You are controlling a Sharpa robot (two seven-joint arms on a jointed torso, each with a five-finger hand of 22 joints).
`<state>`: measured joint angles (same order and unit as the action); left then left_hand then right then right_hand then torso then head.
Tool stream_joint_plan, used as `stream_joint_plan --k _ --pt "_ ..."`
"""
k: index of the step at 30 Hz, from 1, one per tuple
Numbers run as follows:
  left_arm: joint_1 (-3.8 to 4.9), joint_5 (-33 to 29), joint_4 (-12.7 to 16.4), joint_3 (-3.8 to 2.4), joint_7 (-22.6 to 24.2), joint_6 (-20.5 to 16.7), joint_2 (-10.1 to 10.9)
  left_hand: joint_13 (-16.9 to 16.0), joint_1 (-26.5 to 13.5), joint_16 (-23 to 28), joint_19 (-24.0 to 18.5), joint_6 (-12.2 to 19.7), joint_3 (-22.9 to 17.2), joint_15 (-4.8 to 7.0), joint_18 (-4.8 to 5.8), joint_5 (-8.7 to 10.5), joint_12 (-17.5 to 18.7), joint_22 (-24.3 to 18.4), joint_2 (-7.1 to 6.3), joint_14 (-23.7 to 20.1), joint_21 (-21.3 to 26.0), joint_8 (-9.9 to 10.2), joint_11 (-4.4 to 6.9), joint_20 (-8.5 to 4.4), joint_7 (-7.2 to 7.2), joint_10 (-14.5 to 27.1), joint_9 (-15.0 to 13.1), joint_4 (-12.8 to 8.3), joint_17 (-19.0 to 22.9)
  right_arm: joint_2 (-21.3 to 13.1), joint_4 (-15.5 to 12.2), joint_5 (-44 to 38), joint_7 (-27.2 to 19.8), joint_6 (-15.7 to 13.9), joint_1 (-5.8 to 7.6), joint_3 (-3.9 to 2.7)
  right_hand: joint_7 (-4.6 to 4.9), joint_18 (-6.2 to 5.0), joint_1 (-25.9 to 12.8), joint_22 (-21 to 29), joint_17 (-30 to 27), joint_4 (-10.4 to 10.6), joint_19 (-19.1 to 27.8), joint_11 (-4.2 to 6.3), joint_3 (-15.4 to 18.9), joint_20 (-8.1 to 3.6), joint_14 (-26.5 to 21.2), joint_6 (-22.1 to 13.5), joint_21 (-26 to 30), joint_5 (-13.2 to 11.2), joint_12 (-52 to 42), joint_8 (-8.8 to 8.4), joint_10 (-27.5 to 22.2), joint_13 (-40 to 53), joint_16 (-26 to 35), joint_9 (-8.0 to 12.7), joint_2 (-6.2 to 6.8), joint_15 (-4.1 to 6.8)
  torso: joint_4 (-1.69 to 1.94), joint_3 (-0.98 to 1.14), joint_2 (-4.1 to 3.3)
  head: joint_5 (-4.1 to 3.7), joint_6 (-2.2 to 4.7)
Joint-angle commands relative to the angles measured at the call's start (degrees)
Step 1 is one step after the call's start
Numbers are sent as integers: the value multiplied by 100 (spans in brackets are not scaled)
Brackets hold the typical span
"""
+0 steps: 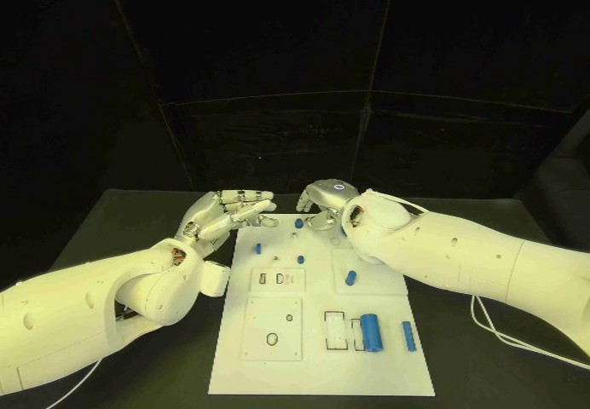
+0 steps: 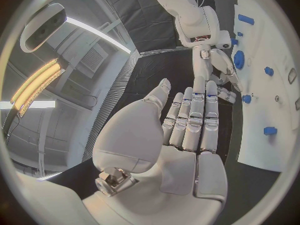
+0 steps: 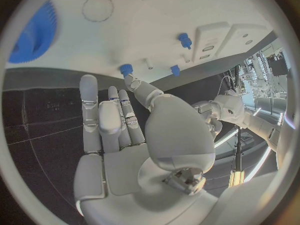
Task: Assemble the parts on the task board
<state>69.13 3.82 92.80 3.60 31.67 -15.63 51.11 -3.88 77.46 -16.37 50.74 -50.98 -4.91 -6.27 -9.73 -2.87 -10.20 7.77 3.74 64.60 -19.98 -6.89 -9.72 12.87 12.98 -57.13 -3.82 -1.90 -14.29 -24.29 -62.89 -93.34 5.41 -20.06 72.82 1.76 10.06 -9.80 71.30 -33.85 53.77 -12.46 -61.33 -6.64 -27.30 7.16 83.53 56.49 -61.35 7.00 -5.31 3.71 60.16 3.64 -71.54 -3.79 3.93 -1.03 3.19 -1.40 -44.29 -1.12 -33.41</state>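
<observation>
Watching the far edge of the task board (image 1: 322, 358), I have both hands up there with nothing in them. My left hand (image 1: 228, 213) lies with its fingers stretched out straight and side by side, palm bare, at the board's far left corner. My right hand (image 1: 327, 202) hangs over the far edge with its fingers loosely curled and apart, its fingertips (image 3: 127, 70) just beside a small blue peg (image 3: 126, 67); I cannot tell whether they touch it.

The parts are scattered over the board: a small blue piece (image 1: 299, 223) near the right hand, a short blue cylinder (image 1: 350, 277) in the middle, and a large blue cylinder (image 1: 370, 331) with a slim blue bar (image 1: 409, 336) beside it near the front right.

My worry is the crowding. The two hands are close together at the far edge, so a careless reach could knock one against the other. The pegs are small and look easy to tip or flick off onto the desk (image 1: 492, 358) if a finger comes in from the side. The right forearm also passes above the board's right side, so lowering it could sweep the loose short cylinder out of place.

I can read no brand, label or writing anywhere; the board carries only outlined slots.
</observation>
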Motion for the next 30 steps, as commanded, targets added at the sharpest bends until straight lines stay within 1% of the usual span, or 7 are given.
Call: stream_joint_plan --k 1,6,12,14,15,17,30 --pt "15 32 -22 -1 33 47 19 7 20 29 29 -5 -3 -9 -78 -10 17 -11 34 26 35 37 -23 0 66 37 9 -48 -7 -224 -221 288 -119 -547 44 -82 19 -59 -25 34 -50 75 61 -9 23 4 -6 -25 50 49 0 -7 -63 -3 49 -5 63 -36 -30 9 15 -3 39" --pt "31 17 -71 -1 37 66 47 6 18 31 30 -7 -5 -9 -78 -10 17 -12 35 25 36 37 -22 0 64 35 8 -49 -8 -963 -929 1200 -162 -416 134 -325 36 -44 -273 -43 132 343 -33 70 330 -6 59 -20 20 139 -396 -3 600 126 -66 -9 234 6 -92 24 35 -7 105" --pt "36 7 -117 0 35 63 51 5 13 34 29 -13 -7 -9 -78 -10 17 -14 37 24 38 35 -20 0 58 29 7 -50 -10 -1681 -1450 1904 60 78 194 -401 -183 47 -341 -488 765 675 -426 349 1077 -217 214 -174 -227 164 -1567 38 1635 855 -453 -21 446 236 -158 55 46 -18 139" --pt "36 -8 -133 0 33 66 42 5 10 36 28 -17 -8 -9 -78 -10 16 -16 37 22 40 35 -18 1 56 25 6 -51 -12 -1843 -1508 1995 154 263 202 -410 -209 92 -281 -711 1258 799 -594 383 1387 -264 304 -219 -362 230 -2181 59 1611 1360 -742 -28 456 264 -175 58 47 -19 138" --pt "36 -16 -142 0 32 69 33 5 8 37 28 -18 -8 -9 -78 -10 16 -16 38 22 40 34 -18 1 55 24 6 -51 -12 -1898 -1510 2026 192 332 205 -412 -242 195 148 -763 1473 946 -687 493 1839 -224 305 -273 -403 411 -3282 129 835 2425 -912 -51 312 271 -166 55 43 -28 139" --pt "36 -37 -162 1 28 78 11 4 3 40 27 -22 -10 -9 -78 -10 16 -18 39 21 42 34 -16 1 53 19 5 -50 -14 -1963 -1467 2067 260 455 208 -416 -157 90 181 -802 1565 1283 -657 357 2191 -212 282 -315 -406 373 -4041 203 487 3210 -950 -55 149 172 -167 62 29 -32 145" --pt "33 -70 -302 2 12 121 -75 3 -14 43 29 -33 -13 -8 -78 -9 16 -21 46 23 45 32 -14 0 51 8 3 -46 -20 -1710 -1062 1690 343 855 158 -417 -64 170 472 -1133 2300 1677 -819 239 2711 -149 408 -716 -647 465 -5596 271 924 4876 -1326 -24 189 133 -133 45 35 -49 83"
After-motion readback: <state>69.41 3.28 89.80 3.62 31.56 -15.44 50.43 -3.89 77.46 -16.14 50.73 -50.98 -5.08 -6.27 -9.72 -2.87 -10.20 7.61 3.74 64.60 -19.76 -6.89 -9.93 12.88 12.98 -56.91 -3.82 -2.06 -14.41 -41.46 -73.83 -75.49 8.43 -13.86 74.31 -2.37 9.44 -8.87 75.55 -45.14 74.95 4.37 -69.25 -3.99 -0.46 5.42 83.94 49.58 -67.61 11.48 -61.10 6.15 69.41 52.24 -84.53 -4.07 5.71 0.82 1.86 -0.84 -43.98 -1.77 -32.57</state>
